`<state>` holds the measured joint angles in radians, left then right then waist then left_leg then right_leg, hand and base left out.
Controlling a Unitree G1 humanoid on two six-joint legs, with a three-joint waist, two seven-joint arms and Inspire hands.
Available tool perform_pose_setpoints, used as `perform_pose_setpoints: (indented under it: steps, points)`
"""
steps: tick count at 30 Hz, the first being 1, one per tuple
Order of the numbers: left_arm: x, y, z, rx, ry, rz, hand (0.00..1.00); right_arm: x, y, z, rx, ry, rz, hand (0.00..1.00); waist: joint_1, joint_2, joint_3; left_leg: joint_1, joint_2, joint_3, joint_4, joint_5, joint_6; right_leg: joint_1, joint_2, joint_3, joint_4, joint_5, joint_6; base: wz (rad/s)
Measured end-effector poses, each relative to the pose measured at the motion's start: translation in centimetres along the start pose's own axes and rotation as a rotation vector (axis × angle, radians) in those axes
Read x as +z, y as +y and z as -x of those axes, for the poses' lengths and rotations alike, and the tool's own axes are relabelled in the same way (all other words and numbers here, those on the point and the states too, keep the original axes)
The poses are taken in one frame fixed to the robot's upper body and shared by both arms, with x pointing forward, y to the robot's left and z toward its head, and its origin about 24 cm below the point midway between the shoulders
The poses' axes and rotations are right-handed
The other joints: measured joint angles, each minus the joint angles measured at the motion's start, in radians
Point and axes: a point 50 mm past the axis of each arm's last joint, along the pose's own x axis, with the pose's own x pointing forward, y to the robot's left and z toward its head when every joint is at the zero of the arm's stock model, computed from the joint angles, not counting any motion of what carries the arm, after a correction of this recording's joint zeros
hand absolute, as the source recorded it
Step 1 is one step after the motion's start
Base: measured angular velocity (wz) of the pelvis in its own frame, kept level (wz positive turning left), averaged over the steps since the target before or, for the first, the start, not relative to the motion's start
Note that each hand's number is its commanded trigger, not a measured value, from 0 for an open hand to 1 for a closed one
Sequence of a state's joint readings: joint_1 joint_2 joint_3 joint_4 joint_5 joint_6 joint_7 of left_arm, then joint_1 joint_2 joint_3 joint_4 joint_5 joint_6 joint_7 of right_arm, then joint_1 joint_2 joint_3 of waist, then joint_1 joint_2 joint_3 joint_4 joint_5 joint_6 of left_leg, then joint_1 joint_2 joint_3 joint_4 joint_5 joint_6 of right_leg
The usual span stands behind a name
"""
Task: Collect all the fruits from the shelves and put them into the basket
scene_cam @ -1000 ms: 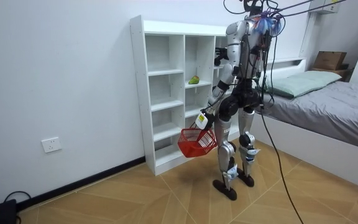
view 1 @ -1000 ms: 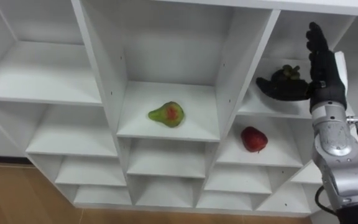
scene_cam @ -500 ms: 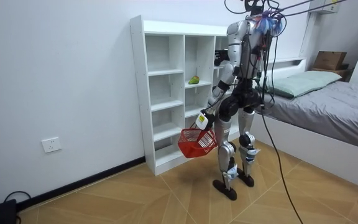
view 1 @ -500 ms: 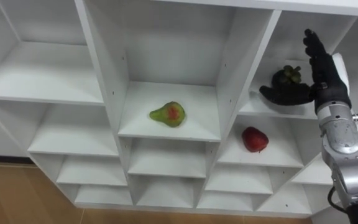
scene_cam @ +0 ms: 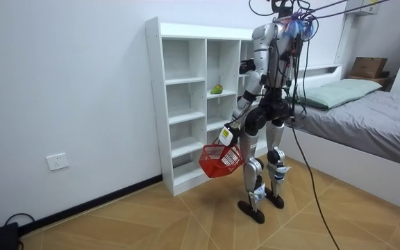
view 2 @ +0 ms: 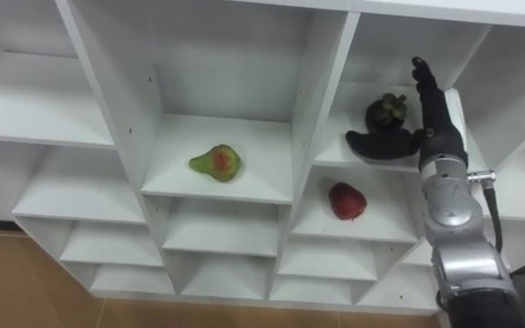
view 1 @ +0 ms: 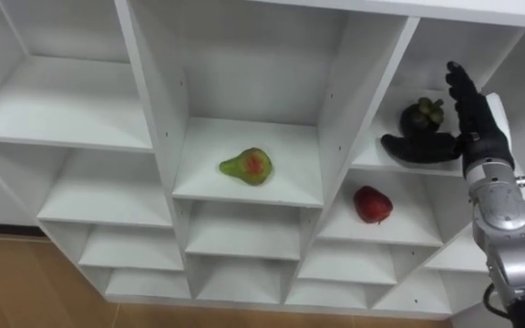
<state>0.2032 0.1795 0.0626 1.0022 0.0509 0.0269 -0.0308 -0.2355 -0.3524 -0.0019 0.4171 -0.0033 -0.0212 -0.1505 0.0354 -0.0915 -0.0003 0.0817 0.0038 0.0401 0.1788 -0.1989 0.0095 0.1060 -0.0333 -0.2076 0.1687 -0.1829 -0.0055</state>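
Your right hand (view 1: 474, 118) raised in the closet (view 1: 144, 109), fingers straight and apart, 1 dark mangosteen (view 1: 423, 113) just left of them above the thumb, 1 red apple (view 1: 372, 204) below-left, 1 pear (view 1: 248, 167) farther left, 1 red basket (scene_cam: 221, 159) gripped by your left hand (scene_cam: 226, 134).

No text, label, number or sign legible anywhere. Closet (view 1: 153, 109): plain white panels, unmarked. Cardboard box (scene_cam: 368, 67) beyond the bed: any marking too small to read.
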Motion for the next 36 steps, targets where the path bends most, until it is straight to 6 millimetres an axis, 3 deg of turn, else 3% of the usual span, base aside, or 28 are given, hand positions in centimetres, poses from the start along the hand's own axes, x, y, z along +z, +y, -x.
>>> perform_pose_setpoints:
  steps: [8,26,36]
  points:
    - [0.0,0.0,0.0,0.000,0.014,-0.001,1.00,-0.9,-0.1,-0.5,-0.010,0.050,-0.054,0.00,-0.002,0.001,0.0046,-0.005,-0.001,-0.010,0.005,-0.001,0.000,0.006,-0.001,-0.016,0.001,0.000,0.000,0.04]
    - [-0.1,0.2,-0.1,0.005,0.030,-0.001,1.00,-1.9,-0.3,-0.9,0.012,0.098,-0.065,0.00,0.001,-0.004,-0.0007,0.000,-0.001,-0.016,0.011,-0.001,0.000,0.017,-0.001,-0.018,0.001,0.000,0.000,0.01]
    - [-0.3,0.8,-0.1,-0.008,0.045,-0.010,1.00,-2.4,-0.8,-1.1,0.094,0.115,-0.019,0.00,0.005,-0.006,0.0005,0.018,0.000,-0.015,0.001,-0.001,-0.001,0.032,0.000,-0.023,0.001,0.000,-0.001,0.00]
